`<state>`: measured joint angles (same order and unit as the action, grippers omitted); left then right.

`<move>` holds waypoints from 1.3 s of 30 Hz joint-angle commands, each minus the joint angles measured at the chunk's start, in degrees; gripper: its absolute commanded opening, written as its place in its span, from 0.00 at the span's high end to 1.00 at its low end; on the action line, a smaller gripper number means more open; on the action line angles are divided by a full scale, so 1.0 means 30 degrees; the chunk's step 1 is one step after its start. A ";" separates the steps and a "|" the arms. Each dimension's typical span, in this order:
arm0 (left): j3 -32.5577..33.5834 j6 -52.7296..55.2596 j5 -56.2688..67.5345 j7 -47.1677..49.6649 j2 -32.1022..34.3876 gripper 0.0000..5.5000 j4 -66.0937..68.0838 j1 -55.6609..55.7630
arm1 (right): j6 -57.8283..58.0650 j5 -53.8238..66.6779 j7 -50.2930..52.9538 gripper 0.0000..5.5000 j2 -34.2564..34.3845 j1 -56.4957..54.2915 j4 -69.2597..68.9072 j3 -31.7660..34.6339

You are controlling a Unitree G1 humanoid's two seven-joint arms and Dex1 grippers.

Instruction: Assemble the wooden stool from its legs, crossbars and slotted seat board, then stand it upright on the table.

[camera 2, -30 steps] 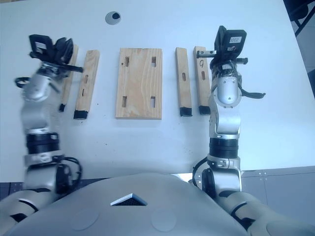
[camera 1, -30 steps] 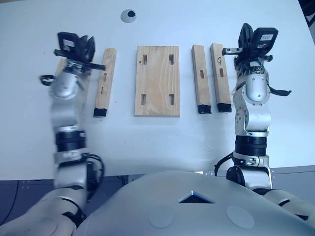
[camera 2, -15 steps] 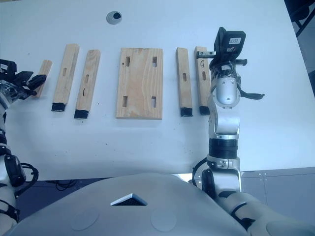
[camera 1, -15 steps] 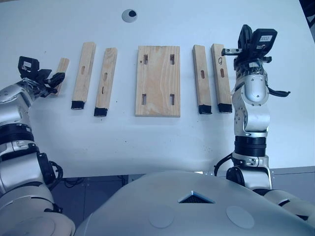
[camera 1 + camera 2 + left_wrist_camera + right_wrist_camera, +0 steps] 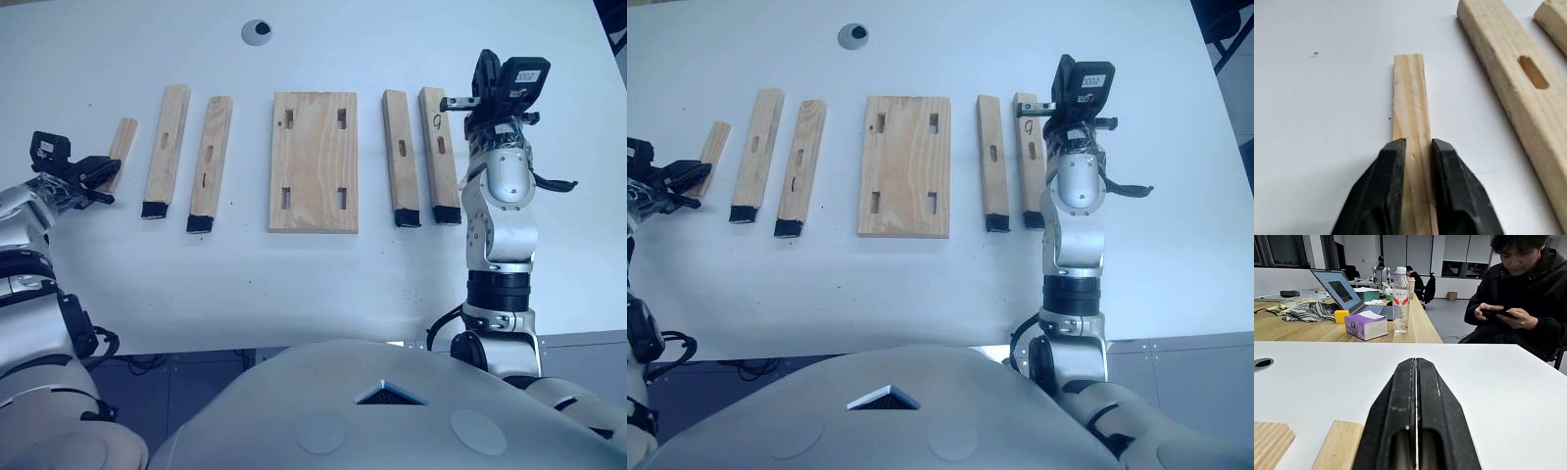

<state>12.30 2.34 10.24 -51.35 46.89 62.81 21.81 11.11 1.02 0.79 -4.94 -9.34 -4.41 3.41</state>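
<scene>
Step in hand: first pick, nothing joined yet. The left gripper point(image 5: 1418, 149) sits low at the table's point(image 5: 294, 279) left edge, over the near end of the short crossbar point(image 5: 122, 145). Its fingers are narrowed to the strip's width and, as far as I can judge, do not grip it yet. The crossbar lies flat on the table, just beside the outer left leg point(image 5: 167, 150). The slotted seat board point(image 5: 313, 162) lies flat in the middle, with the inner left leg point(image 5: 209, 162) on one side and two right legs point(image 5: 400, 157) point(image 5: 439, 155) on the other, all apart from each other. The right gripper point(image 5: 1416, 363) hangs above the far end of the outer right leg, fingers pressed together on nothing. Next move, I judge: close the grip, lift the crossbar level, and line its end up with a leg mortise. The grip would be near one end, so the strip may droop or twist.
</scene>
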 commanded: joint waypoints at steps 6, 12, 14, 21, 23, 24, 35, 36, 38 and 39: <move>0.0502 0.0507 0.0651 -0.1775 0.0290 0.65 -0.1110 -0.0181 | 0.0312 0.0153 0.0013 1.00 0.0254 -0.0025 0.0037 0.0006; 0.0242 -0.0345 -0.0133 -0.0572 0.0329 0.50 0.0044 0.0038 | 0.0310 0.0197 -0.0180 1.00 0.0123 -0.0282 0.0233 -0.0012; 0.0236 -0.0666 -0.0384 0.0000 0.0253 0.50 0.0758 0.0293 | 0.0320 0.0199 -0.0273 1.00 0.0051 -0.0341 0.0281 0.0032; -0.0648 -0.0426 -0.1362 -0.0711 -0.0205 0.57 0.2042 0.0313 | 0.0363 0.0160 -0.0352 1.00 0.0081 -0.0509 0.0327 -0.0068; -0.0417 -0.0499 -0.1183 -0.0412 -0.0075 0.63 0.2161 0.0007 | 0.0359 0.0173 -0.0375 1.00 0.0081 -0.0511 0.0351 -0.0069; -0.0266 -0.0622 -0.1103 -0.0107 0.0011 0.65 0.2252 -0.0095 | 0.0364 0.0170 -0.0373 1.00 0.0092 -0.0488 0.0327 -0.0078; 0.1835 0.3535 0.4882 0.1502 -0.2826 0.77 -0.8661 0.2997 | 0.5570 0.6858 -0.2804 1.00 0.1084 -0.4727 -0.1035 0.1414; 0.1864 0.5574 0.6643 0.1815 -0.3485 0.77 -1.1813 0.3232 | 0.6620 0.8681 -0.3389 1.00 0.1254 -0.5705 -0.1029 0.1889; 0.0947 0.8176 0.9173 0.2450 -0.4659 0.77 -1.7079 0.3257 | 0.8905 1.2756 -0.4567 0.96 0.1201 -0.7677 -0.0640 0.3019; 0.0296 0.8709 0.9646 0.2911 -0.5166 0.77 -1.8965 0.3206 | 1.0037 1.4405 -0.4952 0.94 0.0955 -0.8585 -0.0191 0.3526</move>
<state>16.02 13.08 26.31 -46.54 36.87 35.48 29.35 27.52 23.71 -8.53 -4.60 -23.22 -5.25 7.31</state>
